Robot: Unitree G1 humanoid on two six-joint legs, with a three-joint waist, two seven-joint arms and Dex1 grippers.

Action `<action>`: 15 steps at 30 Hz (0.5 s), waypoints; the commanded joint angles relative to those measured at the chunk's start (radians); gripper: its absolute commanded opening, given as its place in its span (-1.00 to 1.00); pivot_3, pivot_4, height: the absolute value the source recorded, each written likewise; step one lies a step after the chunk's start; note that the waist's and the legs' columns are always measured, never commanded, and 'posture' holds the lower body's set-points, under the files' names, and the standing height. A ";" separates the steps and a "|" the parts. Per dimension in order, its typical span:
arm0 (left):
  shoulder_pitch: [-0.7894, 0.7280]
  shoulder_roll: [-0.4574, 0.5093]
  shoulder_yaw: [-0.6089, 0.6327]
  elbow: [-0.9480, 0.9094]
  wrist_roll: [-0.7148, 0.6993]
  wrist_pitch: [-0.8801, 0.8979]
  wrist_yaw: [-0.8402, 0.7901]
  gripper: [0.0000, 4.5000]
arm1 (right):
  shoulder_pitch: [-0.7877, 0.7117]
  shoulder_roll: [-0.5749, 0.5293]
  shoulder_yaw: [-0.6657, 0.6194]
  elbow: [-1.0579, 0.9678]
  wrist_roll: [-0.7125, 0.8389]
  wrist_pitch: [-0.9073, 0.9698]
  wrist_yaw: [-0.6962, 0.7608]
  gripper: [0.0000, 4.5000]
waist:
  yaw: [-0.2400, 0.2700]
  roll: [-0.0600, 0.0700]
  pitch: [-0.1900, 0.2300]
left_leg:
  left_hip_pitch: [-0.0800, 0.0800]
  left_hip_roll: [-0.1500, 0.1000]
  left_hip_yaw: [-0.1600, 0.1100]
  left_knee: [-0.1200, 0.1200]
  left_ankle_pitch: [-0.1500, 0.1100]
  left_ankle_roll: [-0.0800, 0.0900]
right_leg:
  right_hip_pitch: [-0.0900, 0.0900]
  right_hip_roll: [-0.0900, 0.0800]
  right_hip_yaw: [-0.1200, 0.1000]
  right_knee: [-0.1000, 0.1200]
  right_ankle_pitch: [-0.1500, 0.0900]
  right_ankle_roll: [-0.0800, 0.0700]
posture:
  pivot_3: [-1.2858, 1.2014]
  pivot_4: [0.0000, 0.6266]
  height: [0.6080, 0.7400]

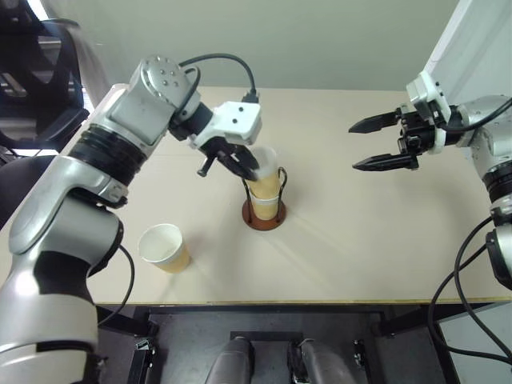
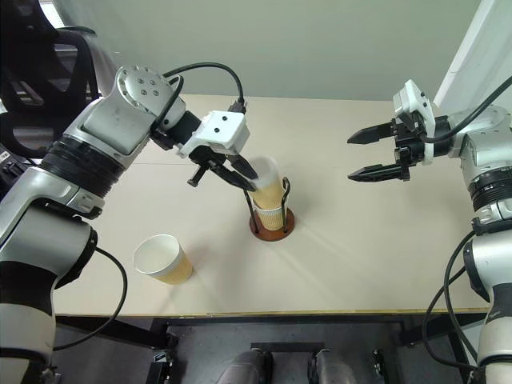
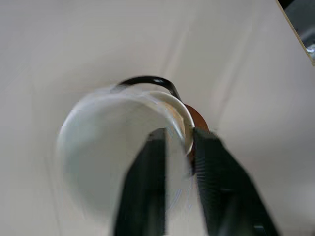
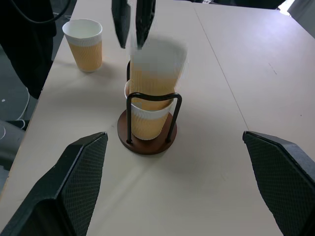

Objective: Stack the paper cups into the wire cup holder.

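Observation:
The wire cup holder [image 4: 147,143] stands mid-table on its reddish-brown base, with one paper cup [image 4: 146,123] seated between the black loops. A second paper cup [image 4: 157,69], blurred, sits partly inside that one. My left gripper [image 4: 133,37] hovers right above it. In the left wrist view its fingers [image 3: 147,187] stand slightly apart astride the cup's rim, and in the right wrist view the tips are just above the rim. A third paper cup [image 1: 164,248] stands upright near the table's front left. My right gripper [image 1: 354,146] hangs wide open to the right of the holder, holding nothing.
The beige table [image 1: 360,240] has its front edge close below the third cup. A dark office chair [image 1: 36,88] stands off the table's left side. A white panel [image 1: 472,40] rises at the far right.

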 commanded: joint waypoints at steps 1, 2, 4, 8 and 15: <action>-0.028 0.020 -0.003 -0.019 -0.038 0.005 -0.031 0.10 | -0.033 -0.015 -0.017 -0.013 0.001 -0.009 0.004 1.00 | 0.000 0.000 0.000 | 0.000 0.000 0.000 0.000 0.000 0.000 | 0.000 0.000 0.000 0.000 0.000 0.000 | 0.03 -0.52 1.00; -0.030 0.021 -0.004 -0.018 -0.041 0.004 -0.031 0.26 | -0.033 -0.016 -0.017 -0.013 0.001 -0.009 0.004 1.00 | 0.000 0.000 0.000 | 0.000 0.000 0.000 0.000 0.000 0.000 | 0.000 0.000 0.000 0.000 0.000 0.000 | 0.03 -0.52 1.00; -0.037 0.021 -0.004 -0.015 -0.047 -0.001 -0.031 0.56 | -0.034 -0.016 -0.016 -0.012 -0.001 -0.007 0.004 1.00 | 0.001 0.000 0.000 | 0.000 0.000 0.000 0.000 0.000 0.000 | 0.000 0.000 0.000 0.000 0.000 0.000 | 0.03 -0.52 1.00; -0.060 0.017 0.085 0.004 -0.049 0.007 -0.031 0.98 | -0.042 -0.014 -0.020 -0.002 -0.012 -0.008 0.004 1.00 | 0.001 0.000 0.000 | 0.000 0.000 0.000 0.000 0.000 0.000 | 0.000 0.000 0.000 0.000 0.000 0.000 | 0.03 -0.52 1.00; -0.079 0.290 0.025 -0.215 -0.110 0.036 -0.031 0.98 | -0.042 -0.043 0.003 -0.025 -0.006 0.030 0.004 1.00 | -0.012 0.001 0.000 | 0.000 0.000 0.000 -0.003 -0.001 -0.001 | -0.001 0.001 0.000 -0.003 -0.001 -0.001 | 0.03 -0.52 1.00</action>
